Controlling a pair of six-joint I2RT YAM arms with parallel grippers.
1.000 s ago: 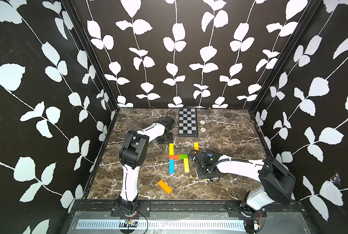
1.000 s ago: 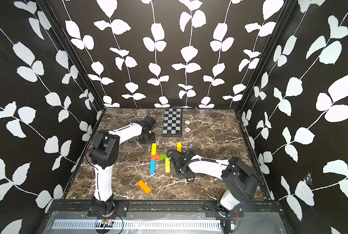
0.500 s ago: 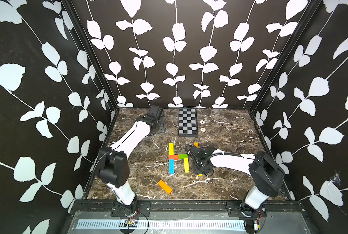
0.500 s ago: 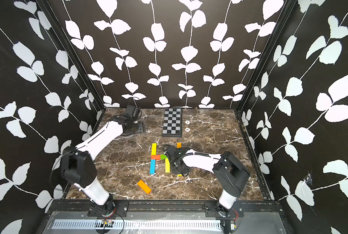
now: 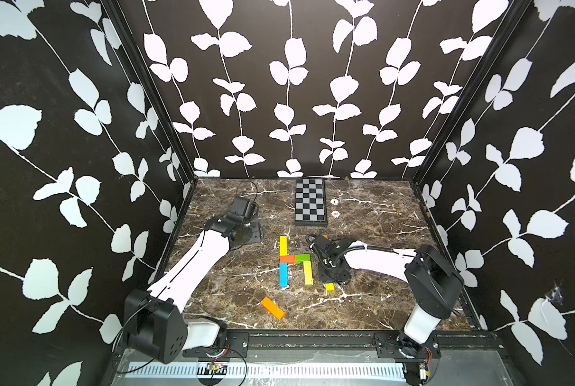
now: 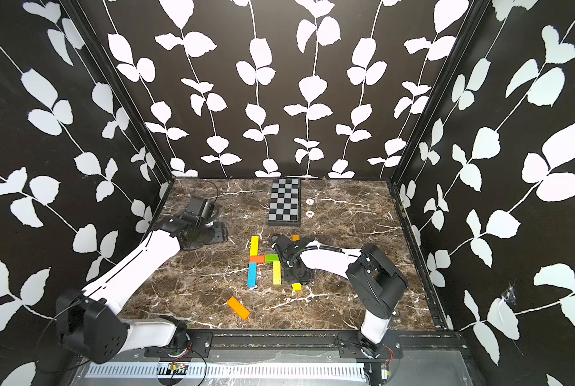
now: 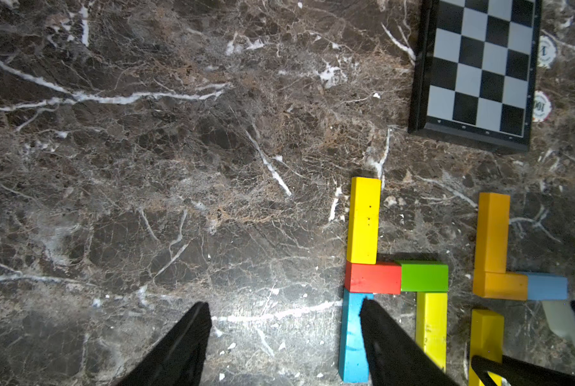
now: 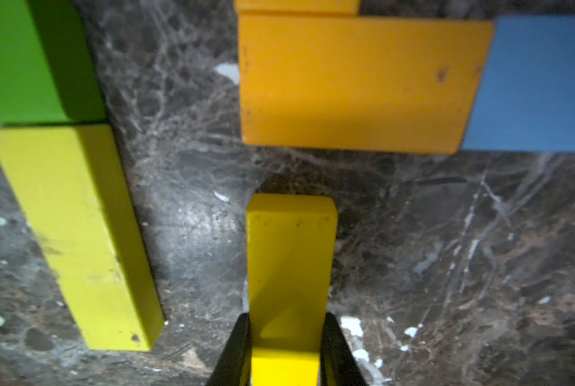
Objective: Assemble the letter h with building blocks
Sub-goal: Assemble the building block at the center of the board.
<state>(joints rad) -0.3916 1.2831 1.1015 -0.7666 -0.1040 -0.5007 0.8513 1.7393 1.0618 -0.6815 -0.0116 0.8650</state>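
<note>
A finished letter h lies flat mid-table in both top views: yellow stem [image 5: 283, 245], red crossbar [image 5: 287, 259], green block [image 5: 302, 257], blue lower stem [image 5: 283, 274], yellow-green leg [image 5: 308, 272]. Right of it lie a long orange bar [image 7: 491, 230], a short orange block [image 8: 356, 83] and a blue block [image 8: 533, 83], joined in an L. My right gripper [image 8: 286, 320] is shut on a yellow bar [image 8: 291, 267], whose far end stops short of the orange block. My left gripper [image 7: 284, 305] hangs open and empty, left of the h.
A loose orange block [image 5: 272, 308] lies slanted near the front edge. A checkered board [image 5: 310, 203] sits at the back, with two white round tokens [image 5: 335, 201] beside it. The left arm [image 5: 212, 247] stretches along the left wall.
The left arm has risen and moved slightly left and its jaws have widened. The right gripper stays beside the h's leg, gripping slightly tighter.
</note>
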